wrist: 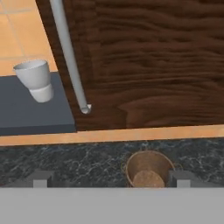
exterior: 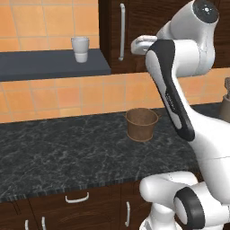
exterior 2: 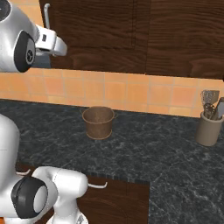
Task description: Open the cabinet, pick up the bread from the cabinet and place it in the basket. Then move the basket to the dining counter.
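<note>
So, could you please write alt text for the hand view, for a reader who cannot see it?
A closed dark wooden cabinet door with a long silver bar handle. Below it, on the black veined counter, a round woven basket stands empty. The open gripper points toward them, and a white cup stands on a grey shelf.

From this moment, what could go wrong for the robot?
The cabinet door looks shut, so reaching in now would hit wood. The open gripper sits below the handle and could miss it. The cup stands close beside the handle; a swing might knock it.
</note>
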Controlling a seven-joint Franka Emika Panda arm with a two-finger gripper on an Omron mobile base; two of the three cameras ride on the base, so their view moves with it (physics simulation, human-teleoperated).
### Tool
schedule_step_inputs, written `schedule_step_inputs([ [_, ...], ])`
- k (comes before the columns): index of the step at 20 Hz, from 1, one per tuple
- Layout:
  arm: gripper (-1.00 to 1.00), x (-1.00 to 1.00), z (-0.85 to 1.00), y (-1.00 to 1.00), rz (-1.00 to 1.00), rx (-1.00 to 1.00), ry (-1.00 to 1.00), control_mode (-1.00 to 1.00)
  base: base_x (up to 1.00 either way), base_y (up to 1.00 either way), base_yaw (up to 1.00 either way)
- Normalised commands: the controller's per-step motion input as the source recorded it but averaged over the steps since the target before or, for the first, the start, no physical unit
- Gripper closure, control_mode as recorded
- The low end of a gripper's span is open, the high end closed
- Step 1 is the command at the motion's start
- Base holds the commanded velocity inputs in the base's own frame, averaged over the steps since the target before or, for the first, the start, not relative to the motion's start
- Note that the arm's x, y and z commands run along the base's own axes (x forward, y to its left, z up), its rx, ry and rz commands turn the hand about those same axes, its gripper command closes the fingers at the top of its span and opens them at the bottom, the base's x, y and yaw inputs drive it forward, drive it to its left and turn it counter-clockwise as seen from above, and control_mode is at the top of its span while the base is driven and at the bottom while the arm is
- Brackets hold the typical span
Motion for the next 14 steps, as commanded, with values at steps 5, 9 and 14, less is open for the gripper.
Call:
schedule_step_inputs([
  [5, -1.00, 0.30, 0.28, 0.49, -0.08, -0.12, -0.01, -1.00, 0.00, 0.00, 0.00],
  [9, -1.00, 0.52, 0.00, 0.33, -0.03, -0.08, 0.01, -1.00, 0.00, 0.00, 0.00],
  [14, -1.00, 0.71, 0.00, 0.30, -0.01, -0.09, 0.00, -1.00, 0.00, 0.00, 0.00],
])
